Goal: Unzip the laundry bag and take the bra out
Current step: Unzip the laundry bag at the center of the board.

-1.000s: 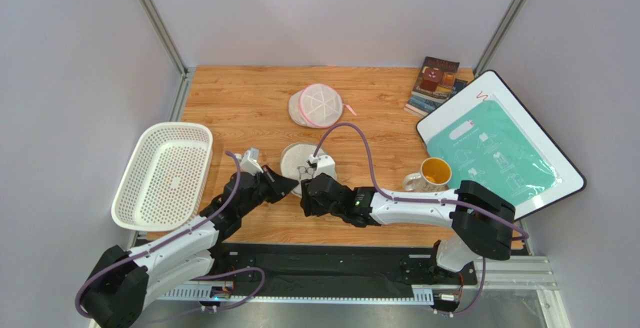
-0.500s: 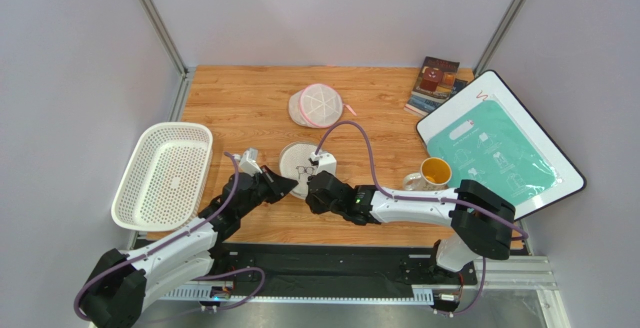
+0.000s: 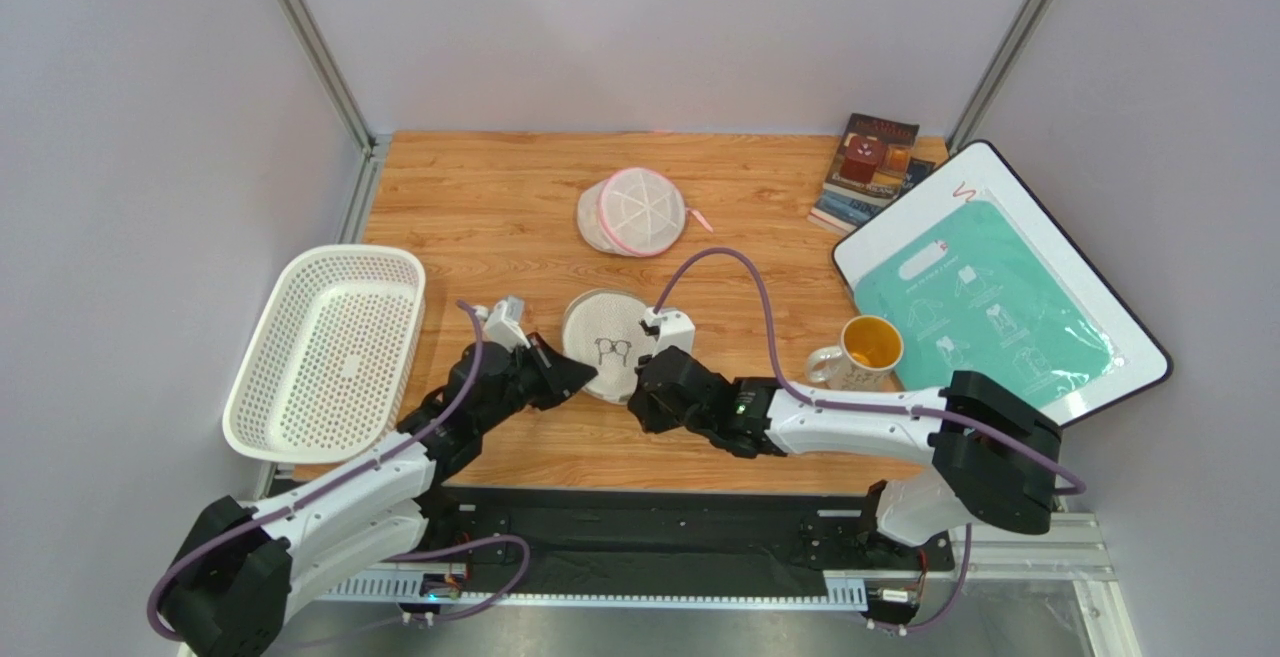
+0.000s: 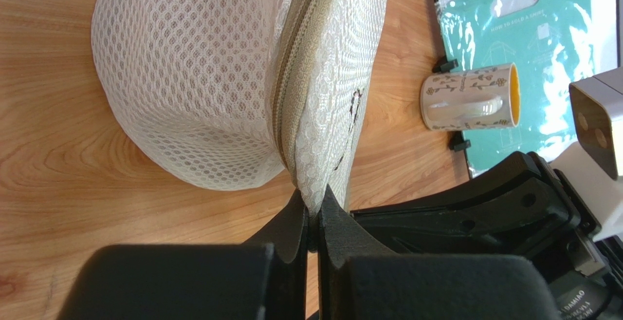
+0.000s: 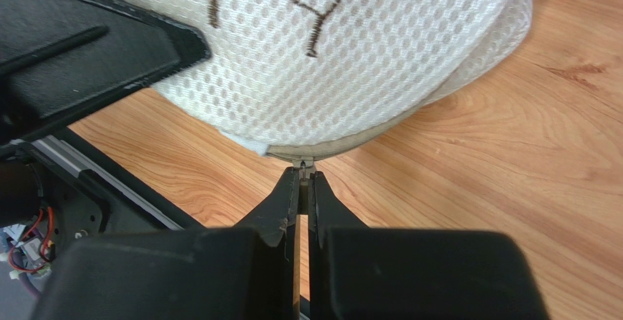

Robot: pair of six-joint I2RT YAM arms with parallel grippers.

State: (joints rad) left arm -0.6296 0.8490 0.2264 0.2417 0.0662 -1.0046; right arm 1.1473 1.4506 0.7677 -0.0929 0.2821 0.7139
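The laundry bag, a round beige-white mesh pouch with a dark pictogram, lies on the wooden table between both arms. The left wrist view shows its zip running round the rim. My left gripper is shut on the bag's mesh edge at its near left side. My right gripper is shut on the small metal zip pull at the bag's near rim, just right of the left one. In the top view the left gripper and right gripper sit side by side. The bra is hidden.
A white perforated basket stands at the left edge. Behind the bag lies a round mesh pouch with pink trim. A yellow-lined mug, a white board bearing a teal bag and books fill the right side.
My right gripper has closed from half open onto the zip pull and shifted slightly right, uncovering the bag's pictogram. The left gripper has kept its hold without moving.
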